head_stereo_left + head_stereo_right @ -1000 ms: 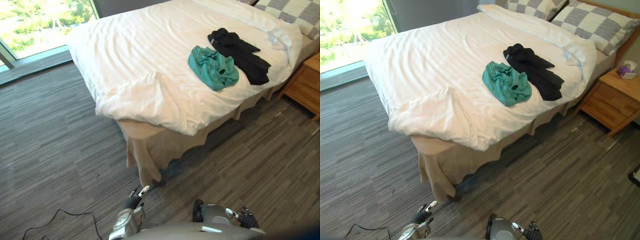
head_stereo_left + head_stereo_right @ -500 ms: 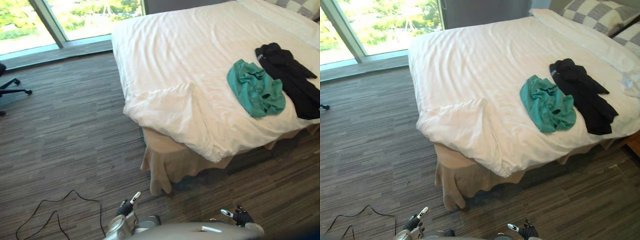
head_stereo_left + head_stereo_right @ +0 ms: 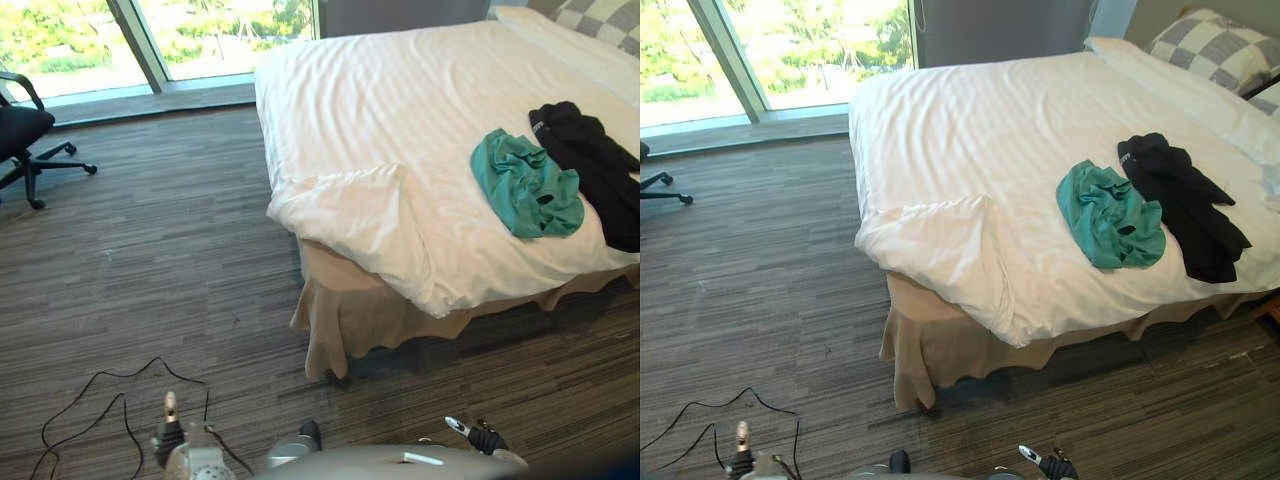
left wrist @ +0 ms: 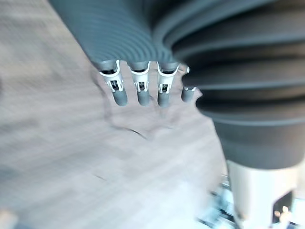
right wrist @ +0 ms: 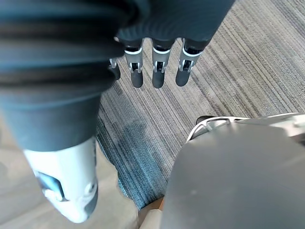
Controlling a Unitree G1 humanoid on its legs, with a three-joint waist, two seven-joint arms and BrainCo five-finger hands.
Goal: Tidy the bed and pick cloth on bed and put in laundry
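White bed (image 3: 970, 130) carries crumpled teal cloth (image 3: 1110, 215), black cloth (image 3: 1185, 205) by its edge; left robot hand (image 4: 143, 93), right robot hand (image 5: 159, 71) hang loose, seemingly too far.

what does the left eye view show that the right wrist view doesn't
Left eye view, not the wrist view: the bed with a teal cloth and a black cloth on it, and an office chair. Wrist view, not the eye view: the right robot hand up close, its fingers straight, holding nothing. Both: that hand and the striped floor.
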